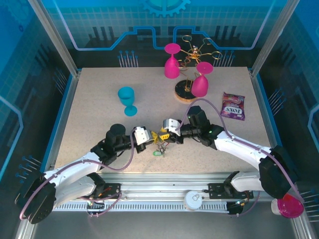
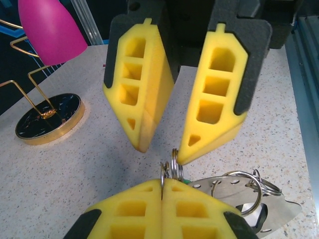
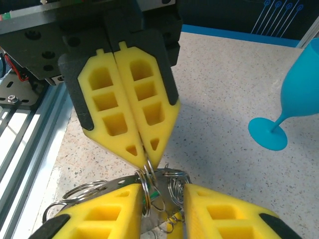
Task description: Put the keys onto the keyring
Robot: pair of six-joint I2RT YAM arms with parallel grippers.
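1. Underneath everything, the speckled desk (image 1: pixel 99 124) runs from the near rail to the far blue wall.
2. The left arm (image 1: pixel 84 167) reaches in from the near left and the right arm (image 1: pixel 244 147) from the near right. They meet at the near middle of the desk.
3. A wire stand (image 1: pixel 185 92) on a round base sits at the far middle, with pink goblets (image 1: pixel 172 67) hanging upside down on it.
4. A blue goblet (image 1: pixel 127 97) stands upright to the left of the stand, well apart from it.
5. A sweet packet (image 1: pixel 233 105) lies flat at the far right.
6. The left pincer (image 1: pixel 152 136) (image 2: pixel 162 183) has its yellow pads pressed together, pinching the edge of the keyring.
7. The right pincer (image 1: pixel 163 135) (image 3: pixel 163 188) faces it tip to tip, its pads parted. Metal rings sit in the gap, and whether the pads press on them cannot be told.
8. A flat metal piece (image 2: pixel 276 211) with loose rings (image 2: pixel 244 191) hangs above the desk beside the left pincer.
9. The keyring (image 2: pixel 168 170) (image 3: pixel 146 175), a thin metal loop, stands on edge between the two pincers, one right fingertip just beside it.
10. The keys (image 1: pixel 158 150), one with a green tag, hang just under and near of the pincer tips.
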